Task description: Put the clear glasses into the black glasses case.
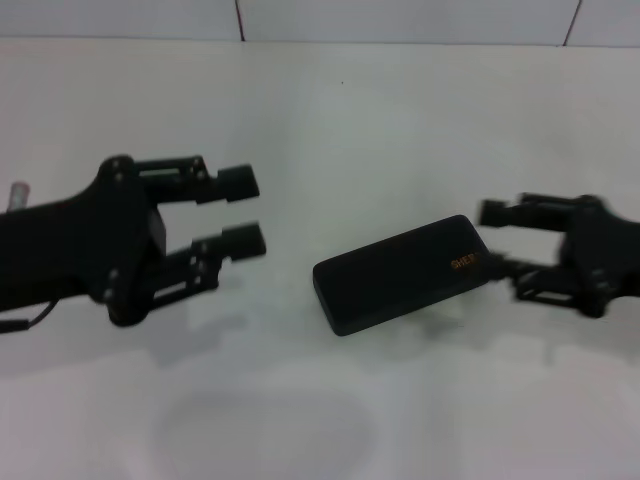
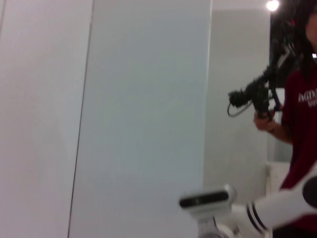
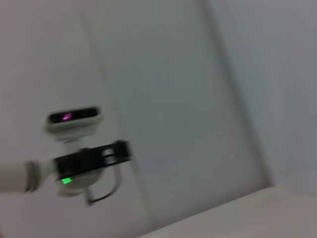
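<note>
Head view, nearest first: white bench (image 1: 330, 110) across the whole frame, with a faint oval smudge or reflection on its front part. Clear glasses not made out with certainty anywhere on it.

Mid-bench, a little right of centre: black glasses case (image 1: 400, 274), lid down, lying flat and skewed, its left end nearer the robot and its right end farther back. Small orange marking near the right end.

Left end effector (image 1: 240, 212) comes in from the left edge and points right toward the case, well apart from it. Two fingers (image 1: 236, 182) spread one above the other with a clear gap between them, nothing in the gap.

Right end effector (image 1: 490, 240) comes in from the right edge and points left. Its fingers are parted, with the upper fingertip just above and behind the case's right end and the lower one blurred at the case's right edge. Cannot tell whether that lower tip touches the case; nothing is clamped.

Farther back: the bench meets a pale wall with dark vertical seams.

Left wrist view: pale wall panels close by. In front of them, a white robot arm with a dark camera bar (image 2: 205, 199), and farther back a person in a dark red shirt (image 2: 302, 114) holding a black camera rig (image 2: 252, 96).

Right wrist view: pale wall panels and, off against them, a white and black arm section with a green light (image 3: 81, 163).
</note>
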`<state>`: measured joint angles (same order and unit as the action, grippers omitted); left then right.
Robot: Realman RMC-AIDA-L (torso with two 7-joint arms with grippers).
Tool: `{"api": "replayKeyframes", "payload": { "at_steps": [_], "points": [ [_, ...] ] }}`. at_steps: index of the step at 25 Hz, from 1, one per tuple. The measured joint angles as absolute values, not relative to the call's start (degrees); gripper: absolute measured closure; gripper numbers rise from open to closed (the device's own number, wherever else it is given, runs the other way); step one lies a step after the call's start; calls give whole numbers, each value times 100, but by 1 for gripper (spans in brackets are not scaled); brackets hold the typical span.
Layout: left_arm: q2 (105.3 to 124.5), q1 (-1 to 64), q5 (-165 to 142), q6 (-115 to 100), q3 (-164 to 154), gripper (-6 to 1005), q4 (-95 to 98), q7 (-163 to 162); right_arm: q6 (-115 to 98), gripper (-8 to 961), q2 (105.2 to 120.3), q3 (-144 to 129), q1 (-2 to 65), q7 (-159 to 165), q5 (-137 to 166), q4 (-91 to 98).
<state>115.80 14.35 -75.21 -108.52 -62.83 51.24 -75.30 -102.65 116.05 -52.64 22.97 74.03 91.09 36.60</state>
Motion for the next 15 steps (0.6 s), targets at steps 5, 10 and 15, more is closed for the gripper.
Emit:
{"api": "replayKeyframes", "payload": {
  "at_steps": [5, 10, 15],
  "points": [
    [11495, 1517, -8115, -10894, -6260, 540, 4922, -7503, -10131, 366, 11617, -6133, 2887, 7164, 8836, 3188],
    [11366, 1536, -8359, -11068, -6246, 441, 4652, -7473, -10092, 134, 11620, -6976, 3171, 7145, 8182, 3051],
    [11308, 1455, -8407, -11070, -6161, 341, 4621, -7453, -10031, 88, 11619, -7677, 3160, 7152, 7619, 3082]
  ]
}}
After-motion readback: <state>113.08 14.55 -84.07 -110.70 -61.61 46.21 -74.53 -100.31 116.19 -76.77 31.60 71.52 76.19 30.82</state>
